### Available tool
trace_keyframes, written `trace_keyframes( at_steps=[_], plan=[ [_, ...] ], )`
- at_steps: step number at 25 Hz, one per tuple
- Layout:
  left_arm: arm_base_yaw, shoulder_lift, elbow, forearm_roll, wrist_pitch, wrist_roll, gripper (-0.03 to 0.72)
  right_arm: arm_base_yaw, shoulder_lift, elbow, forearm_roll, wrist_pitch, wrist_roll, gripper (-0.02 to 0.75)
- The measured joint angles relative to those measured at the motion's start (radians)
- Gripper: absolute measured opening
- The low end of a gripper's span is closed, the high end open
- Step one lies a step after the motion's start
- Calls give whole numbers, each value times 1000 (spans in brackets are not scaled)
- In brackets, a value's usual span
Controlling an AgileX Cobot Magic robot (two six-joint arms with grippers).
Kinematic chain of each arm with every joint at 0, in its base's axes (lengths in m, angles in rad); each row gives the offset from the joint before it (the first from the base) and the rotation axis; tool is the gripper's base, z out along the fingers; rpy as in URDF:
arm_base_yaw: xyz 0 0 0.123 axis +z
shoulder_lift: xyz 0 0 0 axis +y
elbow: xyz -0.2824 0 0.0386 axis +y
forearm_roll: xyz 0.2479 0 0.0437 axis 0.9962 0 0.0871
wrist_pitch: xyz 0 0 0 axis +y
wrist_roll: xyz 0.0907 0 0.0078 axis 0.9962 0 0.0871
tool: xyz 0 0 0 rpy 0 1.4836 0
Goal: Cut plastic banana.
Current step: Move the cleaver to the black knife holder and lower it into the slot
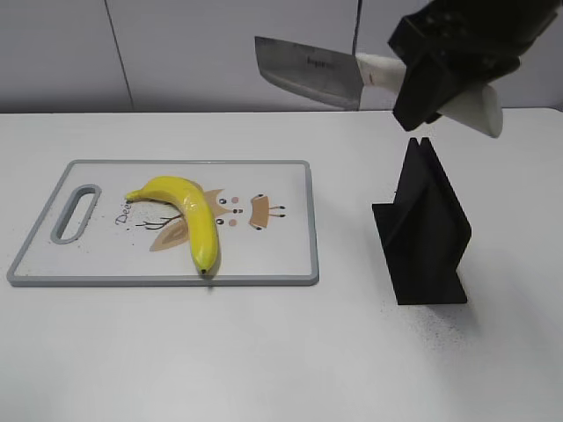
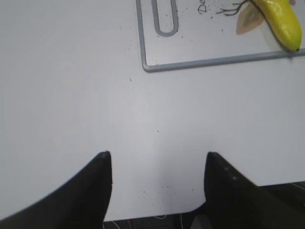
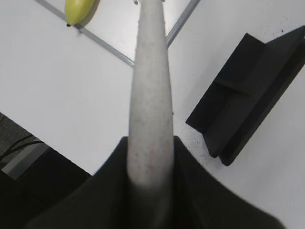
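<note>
The plastic banana (image 1: 187,215) lies whole on the white cutting board (image 1: 281,255) at the left; its tip end shows in the left wrist view (image 2: 281,21) and the right wrist view (image 3: 77,9). My right gripper (image 1: 431,83) is shut on the white handle of a cleaver knife (image 1: 310,70) and holds it high in the air, to the right of the board, blade pointing left. In the right wrist view the handle (image 3: 151,95) runs between the jaws (image 3: 150,148). My left gripper (image 2: 157,157) is open and empty over bare table near the front edge.
A black knife stand (image 1: 424,229) sits on the table right of the board, empty; it also shows in the right wrist view (image 3: 248,90). The board's corner with its handle slot (image 2: 164,19) is in the left wrist view. The table's front edge is close below the left gripper.
</note>
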Motion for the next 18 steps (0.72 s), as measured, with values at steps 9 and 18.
trace_keyframes(
  at_steps=[9, 18],
  plan=[
    [0, -383, 268, -3, 5, -21, 575, 0, -135, 209, 27, -108, 9, 160],
    [0, -677, 284, -8, 5, -24, 575, 0, -237, 388, 40, -195, 17, 160]
  ],
)
